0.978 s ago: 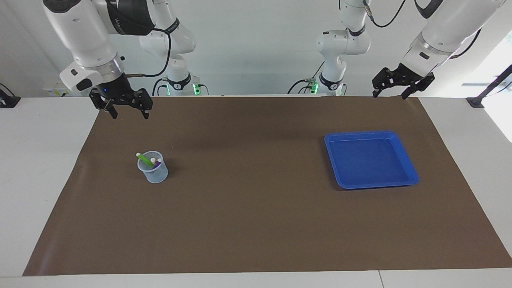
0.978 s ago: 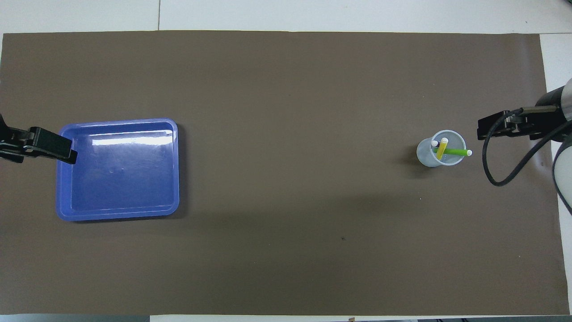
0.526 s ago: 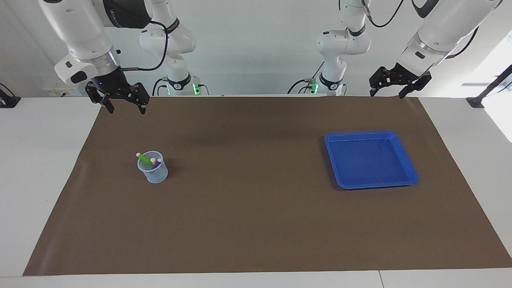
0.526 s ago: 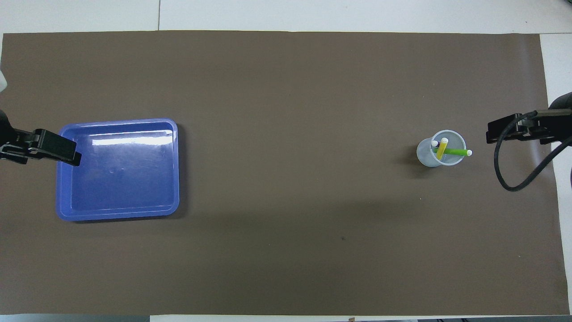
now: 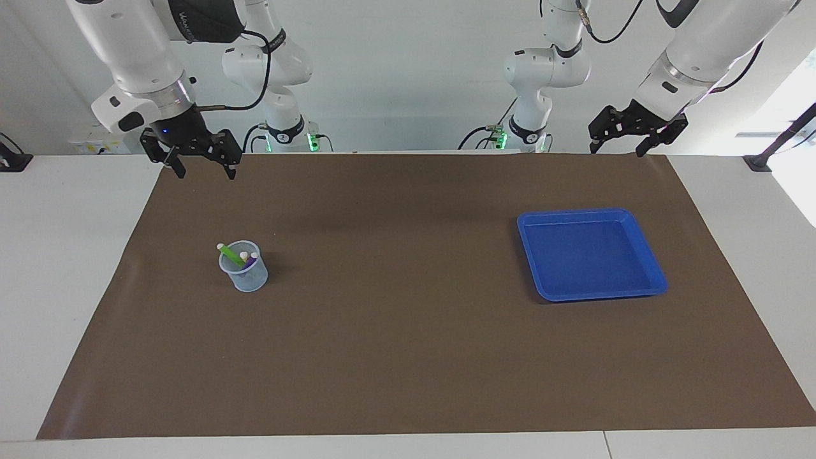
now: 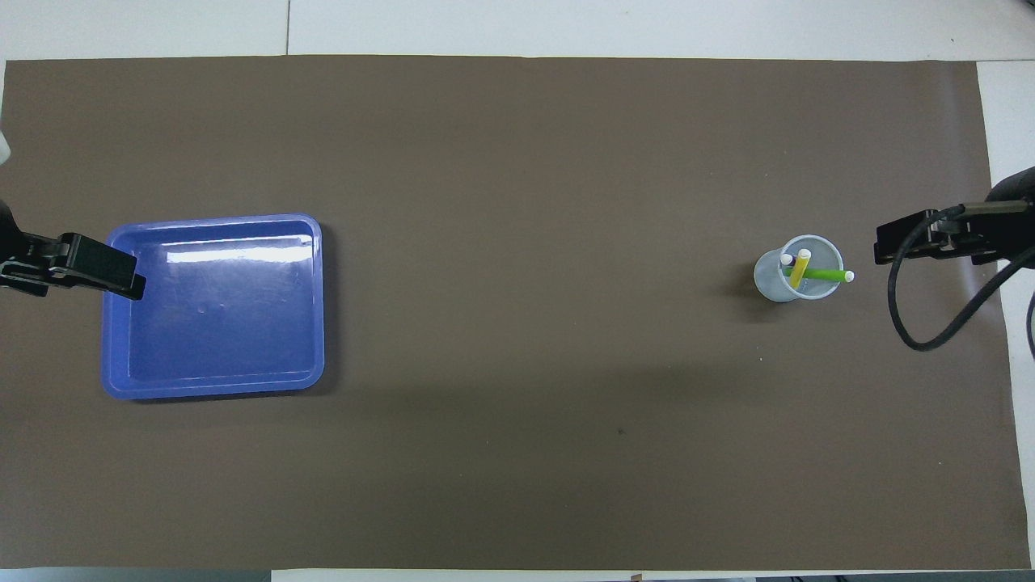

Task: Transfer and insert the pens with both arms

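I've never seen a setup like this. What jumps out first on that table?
A bright blue tray with nothing in it lies on the brown mat toward the left arm's end. At the right arm's end stands a small clear cup holding three pens: green, yellow and purple. Both black grippers hang open over opposite ends of the mat, the left gripper and the right gripper, neither holding anything.

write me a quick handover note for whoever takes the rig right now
Left claw: open, empty, raised over the mat, at its own end.
Right claw: open, empty, raised over the mat at its own end.
Pens: green pen, purple pen and yellow pen all stand in the clear cup, toward the right arm's end.
Blue tray: holds nothing, toward the left arm's end.
Done: all three pens inserted.
Left: nothing visible.
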